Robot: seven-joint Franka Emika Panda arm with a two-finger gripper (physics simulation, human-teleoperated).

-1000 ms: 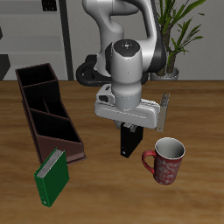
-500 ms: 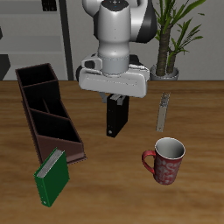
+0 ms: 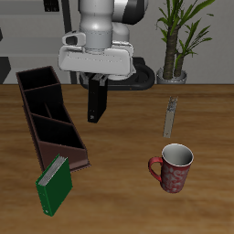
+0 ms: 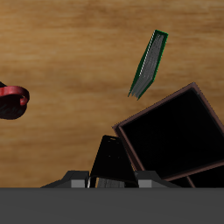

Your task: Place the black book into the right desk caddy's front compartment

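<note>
My gripper (image 3: 97, 84) is shut on the black book (image 3: 95, 102), which hangs upright below the fingers, above the table. The book also shows in the wrist view (image 4: 110, 163), between the fingers. The right desk caddy (image 3: 50, 114), a long maroon-brown box with slanted dividers, lies on the table beside the held book. Its front compartment (image 3: 69, 149) is nearest the table's front edge. In the wrist view the caddy (image 4: 171, 133) shows an open dark compartment close to the book.
A green book (image 3: 53, 184) stands tilted at the caddy's front end and shows in the wrist view (image 4: 149, 65). A red mug (image 3: 172, 167) stands on the table. A light grey book stands farther back. A potted plant (image 3: 177, 41) stands at the back.
My gripper has lifted the black book and carried it across from near the mug toward the caddy, and farther back. The mug, green book and caddy have not moved.
</note>
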